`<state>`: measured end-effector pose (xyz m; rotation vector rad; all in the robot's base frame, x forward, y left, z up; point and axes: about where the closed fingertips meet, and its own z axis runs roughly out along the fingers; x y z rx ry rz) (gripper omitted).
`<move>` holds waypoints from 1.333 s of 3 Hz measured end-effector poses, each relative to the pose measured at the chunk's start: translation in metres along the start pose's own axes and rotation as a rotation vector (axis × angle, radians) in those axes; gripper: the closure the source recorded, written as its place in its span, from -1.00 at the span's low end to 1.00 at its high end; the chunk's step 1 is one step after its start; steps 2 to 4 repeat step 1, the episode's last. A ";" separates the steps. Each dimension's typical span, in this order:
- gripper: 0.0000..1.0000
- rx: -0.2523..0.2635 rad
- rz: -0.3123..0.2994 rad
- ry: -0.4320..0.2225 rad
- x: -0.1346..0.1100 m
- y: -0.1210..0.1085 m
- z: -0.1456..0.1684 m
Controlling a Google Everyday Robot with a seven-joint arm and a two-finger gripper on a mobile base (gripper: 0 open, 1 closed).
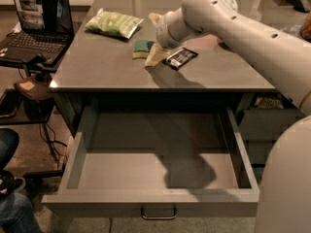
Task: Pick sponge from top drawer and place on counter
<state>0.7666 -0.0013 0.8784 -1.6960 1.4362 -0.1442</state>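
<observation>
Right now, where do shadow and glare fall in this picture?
Camera view: the arm casts a dark shadow on the floor of the top drawer; a fainter one lies on the counter below the gripper, which hangs open beside the sponge; the counter's far edge shows pale glare; the laptop screen is mostly dark.
</observation>
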 end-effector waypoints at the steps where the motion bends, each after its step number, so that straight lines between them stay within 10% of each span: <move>1: -1.00 0.000 0.000 0.000 0.000 0.000 0.000; 4: -1.00 0.000 0.000 0.000 0.000 0.000 0.000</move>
